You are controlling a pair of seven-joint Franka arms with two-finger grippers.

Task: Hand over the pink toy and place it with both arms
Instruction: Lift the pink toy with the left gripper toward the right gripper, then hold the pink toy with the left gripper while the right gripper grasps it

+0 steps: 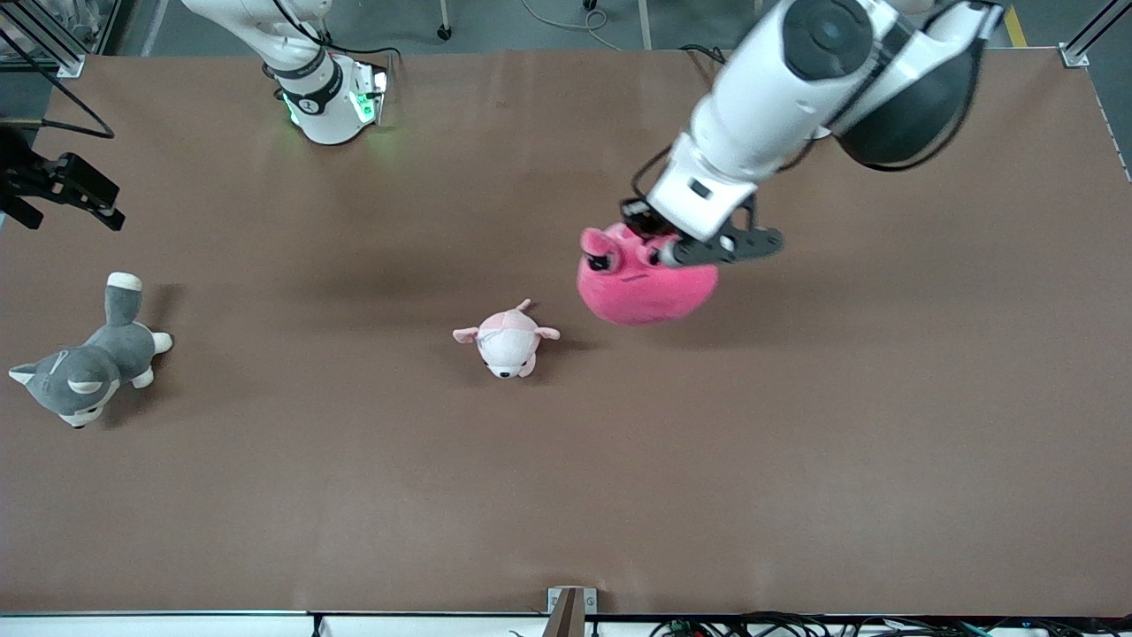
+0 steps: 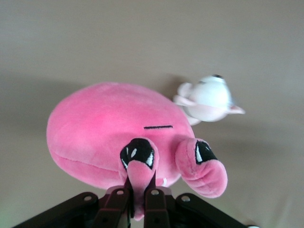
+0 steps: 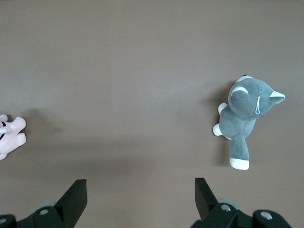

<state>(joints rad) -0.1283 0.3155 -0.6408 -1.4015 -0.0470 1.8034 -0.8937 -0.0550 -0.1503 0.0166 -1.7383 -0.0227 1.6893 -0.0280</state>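
Over the middle of the brown surface (image 1: pixel 796 460), the left gripper (image 1: pixel 659 252) holds the pink toy (image 1: pixel 646 283) clear of the tabletop, its fingers clamped on one of the toy's ear-like flaps, as the left wrist view shows plainly (image 2: pixel 137 190). The toy hangs below the gripper, just beside and above the small pale pink-and-white plush animal (image 1: pixel 506 341).

The right gripper (image 3: pixel 140 194) is spread wide and empty, up over the right arm's end of the surface, with the grey-and-white plush husky (image 1: pixel 88 367) lying below it.

By my reading, the pick-up is done and the handover itself has not begun. Next, the right gripper would need to come across toward the toy and take hold of its free body or other flap before the left lets go.

Counted: three plush toys, one hot pink, one pale pink and white, one grey husky; two arms, two grippers.
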